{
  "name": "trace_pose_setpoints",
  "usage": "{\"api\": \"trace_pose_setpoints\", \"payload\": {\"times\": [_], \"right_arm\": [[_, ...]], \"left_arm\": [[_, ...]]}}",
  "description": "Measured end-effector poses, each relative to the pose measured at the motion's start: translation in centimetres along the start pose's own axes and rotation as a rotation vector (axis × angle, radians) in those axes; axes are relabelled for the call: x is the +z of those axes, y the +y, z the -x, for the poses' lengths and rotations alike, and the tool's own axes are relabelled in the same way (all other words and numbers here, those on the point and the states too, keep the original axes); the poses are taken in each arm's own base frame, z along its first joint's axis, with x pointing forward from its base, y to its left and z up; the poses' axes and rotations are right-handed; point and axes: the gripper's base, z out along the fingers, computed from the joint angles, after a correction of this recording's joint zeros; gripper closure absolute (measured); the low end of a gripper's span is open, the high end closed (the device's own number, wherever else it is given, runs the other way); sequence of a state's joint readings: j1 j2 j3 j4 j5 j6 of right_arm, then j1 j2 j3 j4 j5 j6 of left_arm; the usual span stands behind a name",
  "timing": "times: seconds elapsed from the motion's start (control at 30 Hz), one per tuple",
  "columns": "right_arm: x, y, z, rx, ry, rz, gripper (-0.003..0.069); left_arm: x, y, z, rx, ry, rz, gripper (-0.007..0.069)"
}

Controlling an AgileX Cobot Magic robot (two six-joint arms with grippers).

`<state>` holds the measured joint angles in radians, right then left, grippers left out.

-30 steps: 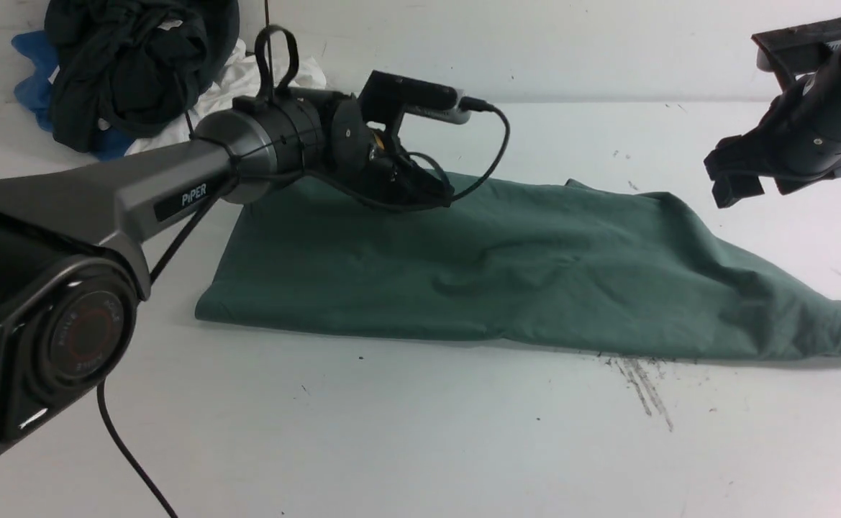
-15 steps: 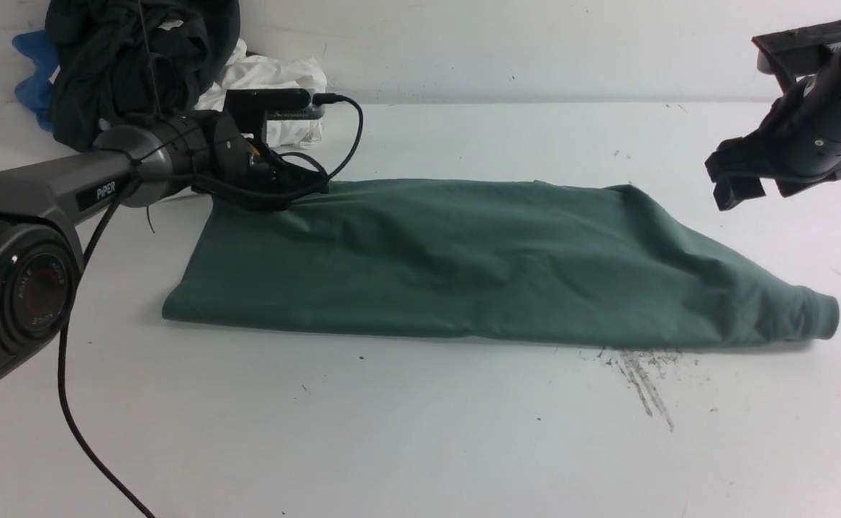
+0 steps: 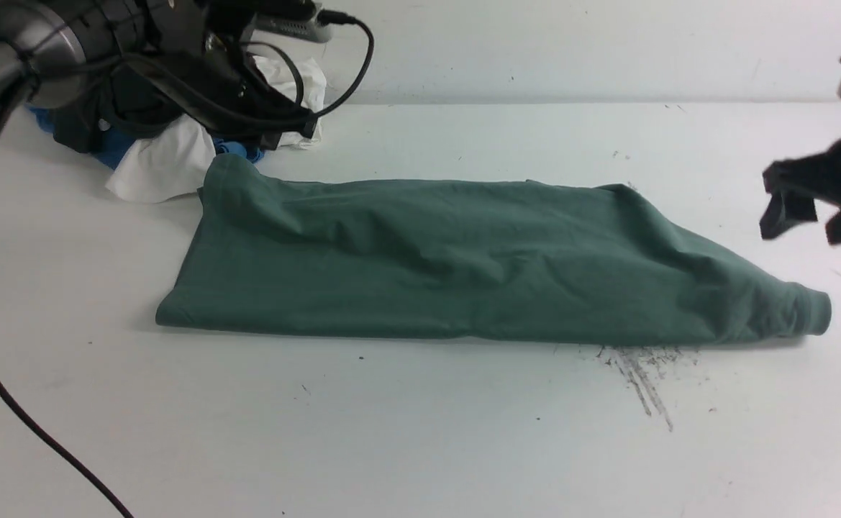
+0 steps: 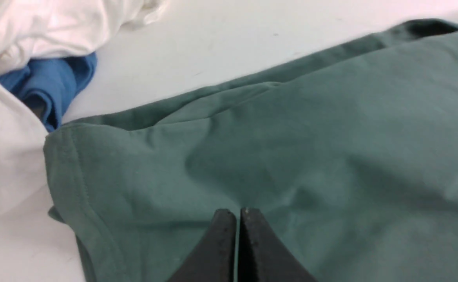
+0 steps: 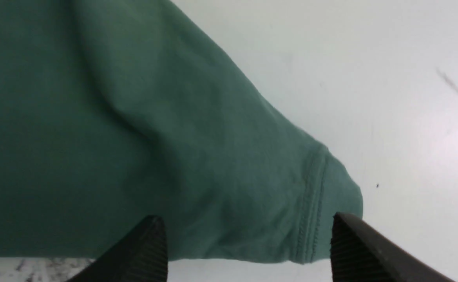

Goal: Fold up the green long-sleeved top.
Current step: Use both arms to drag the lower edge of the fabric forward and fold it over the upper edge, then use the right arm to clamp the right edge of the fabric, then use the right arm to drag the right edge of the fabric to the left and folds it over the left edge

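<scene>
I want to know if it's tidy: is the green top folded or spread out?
Folded lengthwise, not spread: the green long-sleeved top lies as a long narrow band, with its cuff sticking out at one end.

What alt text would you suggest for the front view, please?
A green long-sleeved top lies folded into a long band on a white table, cuff at its right end. The left gripper, jaws shut, hangs near heaped white and blue garments; the right gripper hovers open near the cuff.

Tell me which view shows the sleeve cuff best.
Right wrist view: the cuff is close, stitching clear. Front view shows it small, far right. Left wrist view shows the other end of the top.
</scene>
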<state>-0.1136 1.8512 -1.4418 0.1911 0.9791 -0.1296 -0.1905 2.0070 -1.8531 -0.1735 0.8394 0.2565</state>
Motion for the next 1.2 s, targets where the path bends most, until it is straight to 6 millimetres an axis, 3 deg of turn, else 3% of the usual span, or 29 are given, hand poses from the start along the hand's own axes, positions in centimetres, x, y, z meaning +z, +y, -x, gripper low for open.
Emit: {"api": "trace_pose_setpoints", "payload": {"times": [0.07, 0.1, 0.3, 0.63, 0.73, 0.8, 0.87, 0.9, 0.93, 0.97, 1.1, 1.13, 1.2], "right_arm": [[1.5, -0.8, -1.1, 0.036, 0.018, 0.001, 0.0146], [3.4, -1.5, -2.0, 0.064, 0.036, -0.003, 0.0146], [8.1, -2.3, -3.0, 0.098, 0.075, -0.01, 0.0146], [9.0, -2.5, -2.5, 0.105, 0.049, -0.016, 0.0155], [9.1, -2.5, -2.5, 0.084, 0.043, -0.017, 0.0237], [9.0, -2.6, -2.5, 0.053, 0.042, -0.022, 0.0361], [8.6, -2.6, -2.5, 0.031, 0.037, -0.033, 0.0512], [8.5, -2.6, -2.5, 0.027, 0.036, -0.035, 0.0526], [7.7, -2.7, -2.6, 0.006, 0.036, -0.055, 0.0587], [7.5, -2.7, -2.5, 0.004, 0.035, -0.059, 0.0592], [2.3, -3.2, -1.9, -0.036, -0.058, -0.165, 0.0599], [-0.9, -3.3, -1.3, -0.061, -0.127, -0.215, 0.0599], [-4.7, -2.7, -0.6, -0.091, -0.209, -0.249, 0.0599]], "left_arm": [[-1.2, -0.8, 0.2, 0.026, 0.001, -0.019, 0.0628], [-2.2, -1.6, 0.3, 0.049, 0.007, -0.041, 0.0628], [-2.8, -2.5, -0.1, 0.069, 0.061, -0.098, 0.0628], [-2.8, -2.6, -0.5, 0.074, 0.104, -0.112, 0.0628], [-2.8, -2.6, -0.5, 0.074, 0.106, -0.113, 0.0628], [-2.8, -2.6, -0.5, 0.074, 0.107, -0.113, 0.0628], [-3.0, -2.6, -0.5, 0.076, 0.108, -0.112, 0.0628], [-3.0, -2.6, -0.5, 0.076, 0.108, -0.111, 0.0628], [-3.3, -2.6, -0.5, 0.081, 0.112, -0.108, 0.0628], [-3.4, -2.6, -0.5, 0.081, 0.112, -0.108, 0.0628], [-5.6, -2.5, -0.1, 0.109, 0.084, -0.072, 0.0628], [-6.9, -2.5, 0.0, 0.122, 0.074, -0.057, 0.0628], [-8.9, -2.6, 0.2, 0.135, 0.044, -0.041, 0.0628]]}}
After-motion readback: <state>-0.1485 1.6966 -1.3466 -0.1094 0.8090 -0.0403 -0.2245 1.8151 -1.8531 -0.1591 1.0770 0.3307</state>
